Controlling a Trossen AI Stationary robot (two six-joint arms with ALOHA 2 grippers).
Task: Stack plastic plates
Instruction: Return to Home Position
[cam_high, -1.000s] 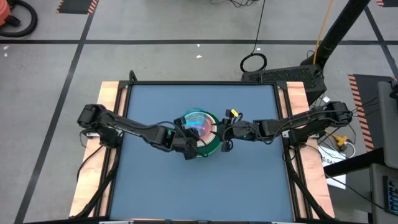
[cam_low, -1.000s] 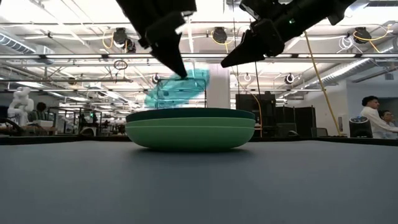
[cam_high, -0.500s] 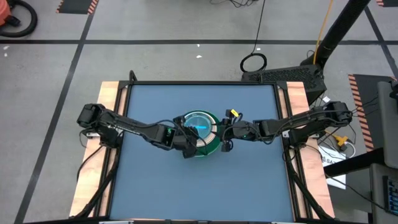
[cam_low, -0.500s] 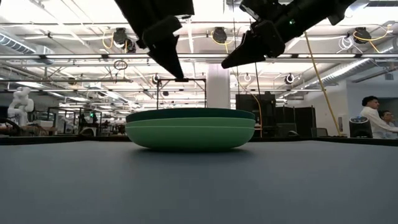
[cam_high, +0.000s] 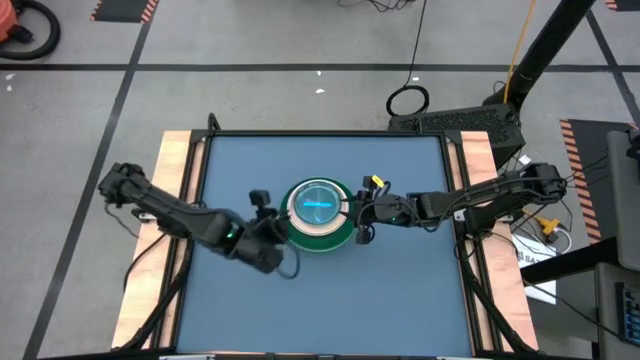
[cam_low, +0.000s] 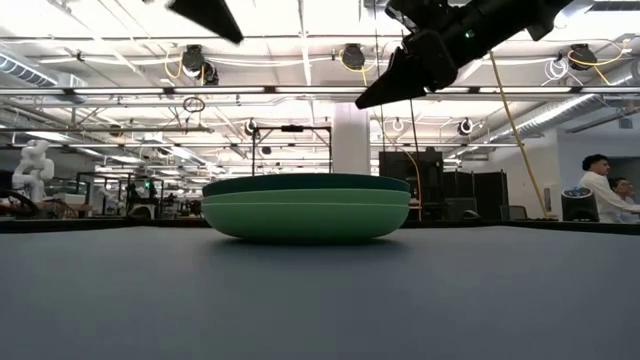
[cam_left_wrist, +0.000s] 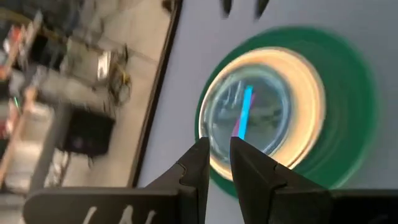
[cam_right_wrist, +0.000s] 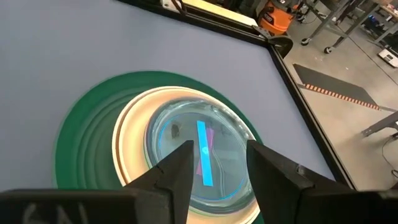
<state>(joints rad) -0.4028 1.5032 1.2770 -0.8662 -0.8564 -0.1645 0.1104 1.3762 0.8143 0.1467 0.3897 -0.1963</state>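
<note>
Plates (cam_high: 319, 212) in one pile, middle of table (cam_high: 400, 300). Clear blue-stripe plate (cam_right_wrist: 202, 158) on top, big green plates (cam_low: 305, 215) at bottom. Likely light, stiff, slippery; best grab at rim. Left gripper (cam_left_wrist: 217, 142) beside pile, fingers narrow, holding nothing. Right gripper (cam_right_wrist: 219, 146) over pile edge, fingers part open, holding nothing. No writing or brand to read.

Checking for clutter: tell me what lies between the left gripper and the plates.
Nothing. The high view shows the left gripper just beside the plates, with at most a sliver of bare table between them.
</note>
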